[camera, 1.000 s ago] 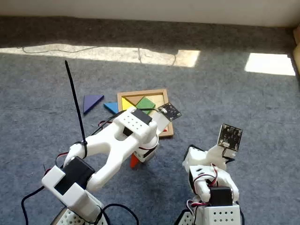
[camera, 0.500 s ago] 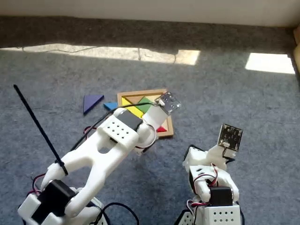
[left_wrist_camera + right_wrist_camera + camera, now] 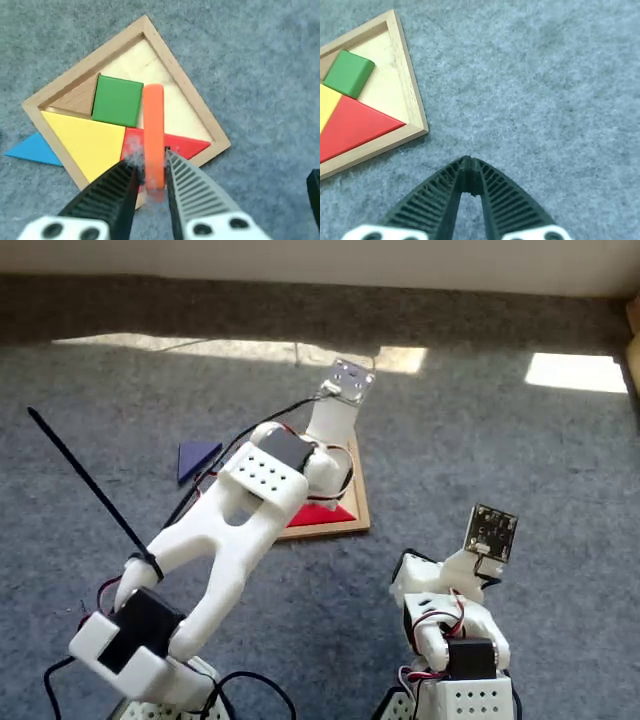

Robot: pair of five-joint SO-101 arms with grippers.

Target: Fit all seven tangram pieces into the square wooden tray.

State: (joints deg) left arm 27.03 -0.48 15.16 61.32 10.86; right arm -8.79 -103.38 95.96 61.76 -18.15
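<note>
The square wooden tray (image 3: pixel 184 85) lies on grey carpet. Inside it are a green square (image 3: pixel 117 100), a yellow triangle (image 3: pixel 87 142), a red triangle (image 3: pixel 187 145) and a brown triangle (image 3: pixel 77 100). My left gripper (image 3: pixel 150 165) is shut on an orange piece (image 3: pixel 153 125), held on edge above the tray's bare part. In the high view the left arm (image 3: pixel 260 490) covers most of the tray (image 3: pixel 361 502). A light blue piece (image 3: pixel 32 150) lies just outside the rim, and a purple triangle (image 3: pixel 197 458) lies farther off on the carpet. My right gripper (image 3: pixel 468 182) is shut and holds nothing, over carpet near the tray's corner (image 3: pixel 409 85).
Grey carpet surrounds the tray, with sunlit patches (image 3: pixel 575 372) toward the far wall. A black cable (image 3: pixel 85 490) sticks up from the left arm. The right arm (image 3: pixel 450 620) is folded at the near right.
The left arm has stretched away from the near side of the tray to above it, carrying the orange piece. The right arm has not moved.
</note>
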